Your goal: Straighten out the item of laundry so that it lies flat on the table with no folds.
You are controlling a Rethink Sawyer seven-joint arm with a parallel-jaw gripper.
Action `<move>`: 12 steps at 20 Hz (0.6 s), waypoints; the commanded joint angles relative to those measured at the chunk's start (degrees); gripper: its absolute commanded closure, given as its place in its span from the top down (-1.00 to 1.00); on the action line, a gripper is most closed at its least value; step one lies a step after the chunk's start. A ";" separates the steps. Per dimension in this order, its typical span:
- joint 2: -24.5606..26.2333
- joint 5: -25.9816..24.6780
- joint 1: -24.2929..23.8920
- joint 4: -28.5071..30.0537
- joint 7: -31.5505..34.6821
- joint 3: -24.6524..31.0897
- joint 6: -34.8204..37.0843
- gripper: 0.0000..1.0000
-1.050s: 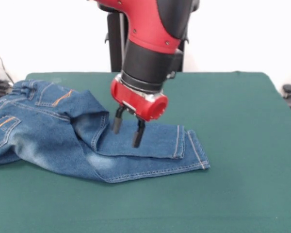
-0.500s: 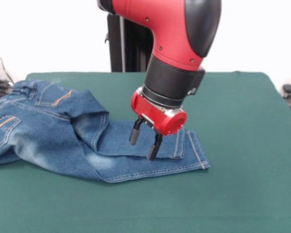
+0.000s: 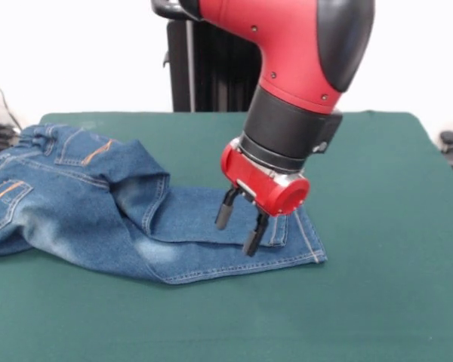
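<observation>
Green table (image 3: 377, 188) is seen | jeans (image 3: 98, 204) lie bunched | gripper (image 3: 238, 230) hangs spread above leg hems | both layers may be pinched together

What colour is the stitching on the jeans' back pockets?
Orange, on blue denim jeans; it shows in the front view, at the pockets near the picture's left.

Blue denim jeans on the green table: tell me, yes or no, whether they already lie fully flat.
No, the blue denim jeans are bunched and folded at the waist end, one leg lying over the other.
</observation>
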 commanded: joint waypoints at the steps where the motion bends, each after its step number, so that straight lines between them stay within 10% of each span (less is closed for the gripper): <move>1: 3.38 6.01 4.15 -3.49 19.59 -0.63 8.43 1.00; 12: 4.61 9.27 6.21 -2.07 20.45 -0.55 6.62 1.00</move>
